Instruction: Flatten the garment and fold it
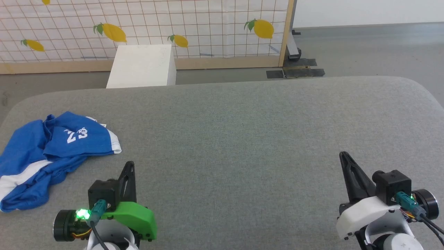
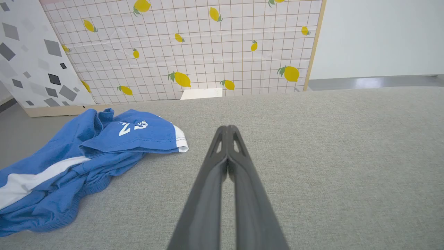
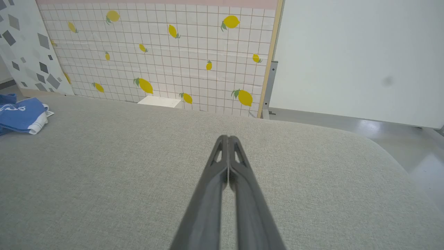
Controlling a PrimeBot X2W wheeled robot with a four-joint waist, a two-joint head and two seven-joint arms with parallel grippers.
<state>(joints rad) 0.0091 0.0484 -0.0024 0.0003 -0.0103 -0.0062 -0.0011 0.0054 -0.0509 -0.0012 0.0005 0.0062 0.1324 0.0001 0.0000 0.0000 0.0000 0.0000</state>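
The garment point(image 1: 38, 156) is bunched up against the left edge of the desk point(image 1: 242, 132), near our left end effector point(image 1: 129, 165). That one and the right end effector point(image 1: 343, 154) both have their fingers pressed together, holding nothing. It's light, floppy fabric, so it'll drape and slide. We'd pinch the white-trimmed hem corner, or the waistband, which might be that gathered bit nearest us

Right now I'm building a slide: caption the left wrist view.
Shut left pincer points across grey fabric surface; crumpled blue shorts on its left.
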